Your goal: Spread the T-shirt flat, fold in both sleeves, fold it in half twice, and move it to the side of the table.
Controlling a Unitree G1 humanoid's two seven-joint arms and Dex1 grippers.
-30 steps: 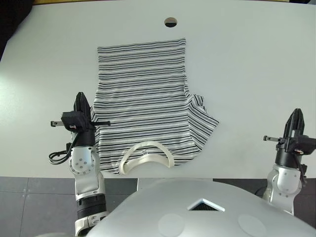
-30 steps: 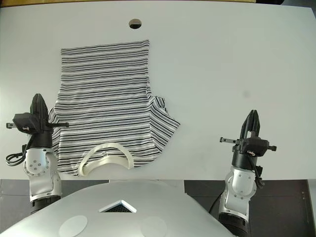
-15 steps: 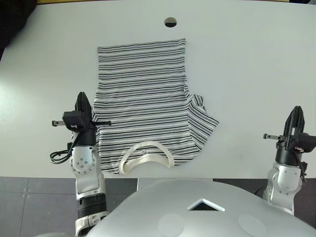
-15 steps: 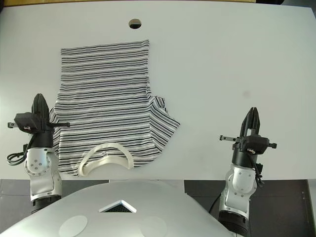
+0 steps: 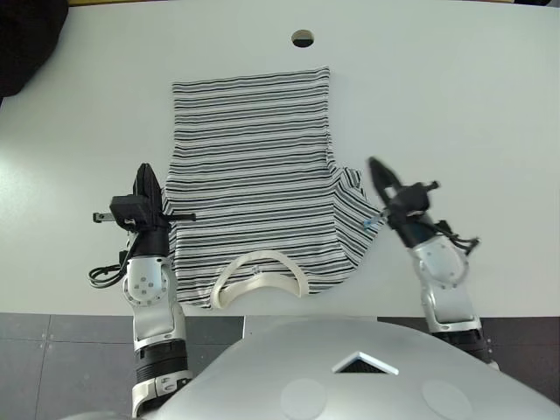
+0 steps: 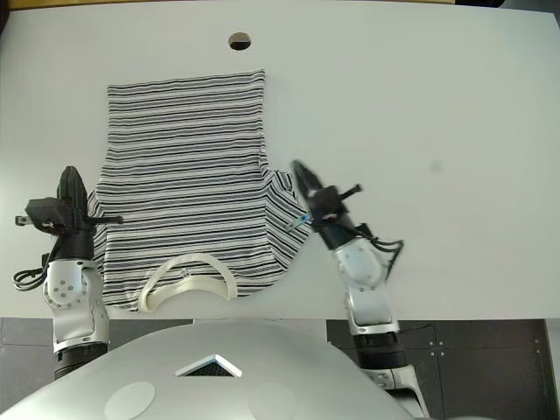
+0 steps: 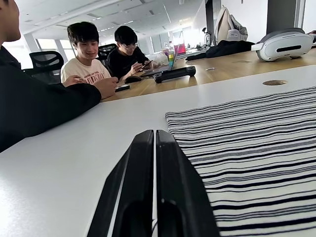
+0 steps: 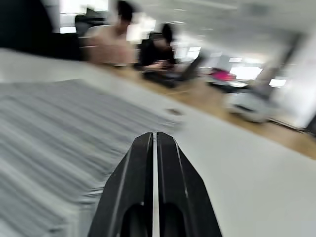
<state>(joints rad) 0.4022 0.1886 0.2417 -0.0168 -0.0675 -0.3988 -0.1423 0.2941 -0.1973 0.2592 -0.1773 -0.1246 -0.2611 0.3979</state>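
On the table (image 5: 455,105), notes T-shirt (image 5: 254,166) spread flat, right sleeve (image 5: 350,212) sticking out unfolded, left claw (image 5: 145,172) and right claw (image 5: 376,169) clenched empty beside it; judges folds and side move outstanding.

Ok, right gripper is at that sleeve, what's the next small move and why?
Probably keep the right gripper shut and lower it onto the right sleeve. Its fingers are shut, and the sleeve juts out unfolded from the striped T-shirt, whose left sleeve also juts out, partly hidden under the left arm.
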